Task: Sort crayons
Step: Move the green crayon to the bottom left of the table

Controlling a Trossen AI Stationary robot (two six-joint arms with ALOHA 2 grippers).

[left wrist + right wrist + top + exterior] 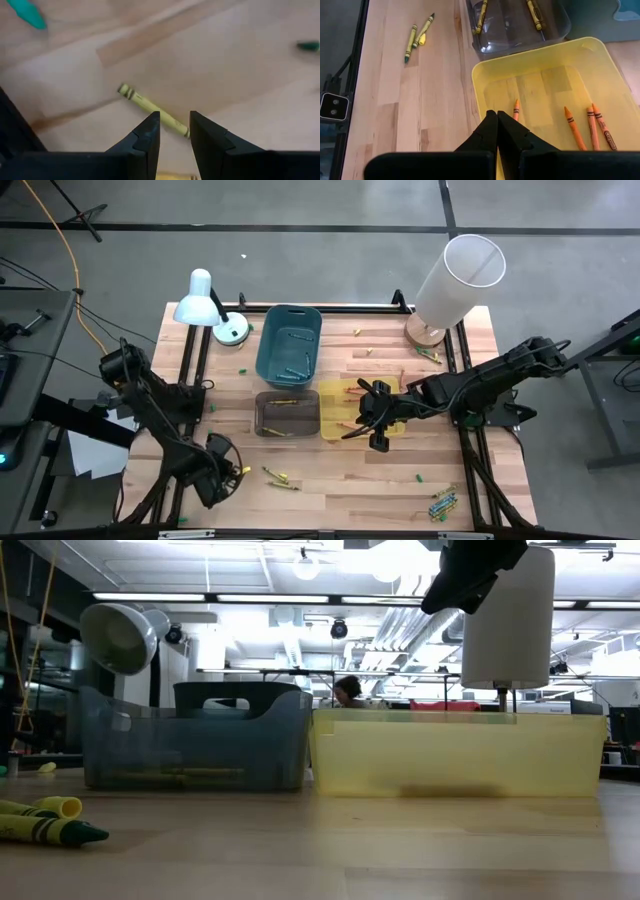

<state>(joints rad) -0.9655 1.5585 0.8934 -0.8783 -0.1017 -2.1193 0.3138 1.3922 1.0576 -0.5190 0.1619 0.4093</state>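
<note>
A yellow crayon [150, 107] lies flat on the wooden table. My left gripper [175, 117] points down over its one end, fingers open, and that end shows in the gap between them. In the high view this gripper [232, 472] is near the table's front left. My right gripper [497, 120] is shut on nothing and hangs over the yellow bin [485, 75], where several orange crayons [592, 125] lie on the floor. Yellow crayons [481, 15] lie in the clear bin [287, 413]. The teal bin [288, 340] stands behind it.
Loose crayons lie on the table: two [276, 477] at the front, a green one [50, 830] seen close by in the low view, a bunch [443, 502] at the front right, more [430, 355] at the far right. A desk lamp [205, 305] and a white cylinder [455, 280] stand at the back.
</note>
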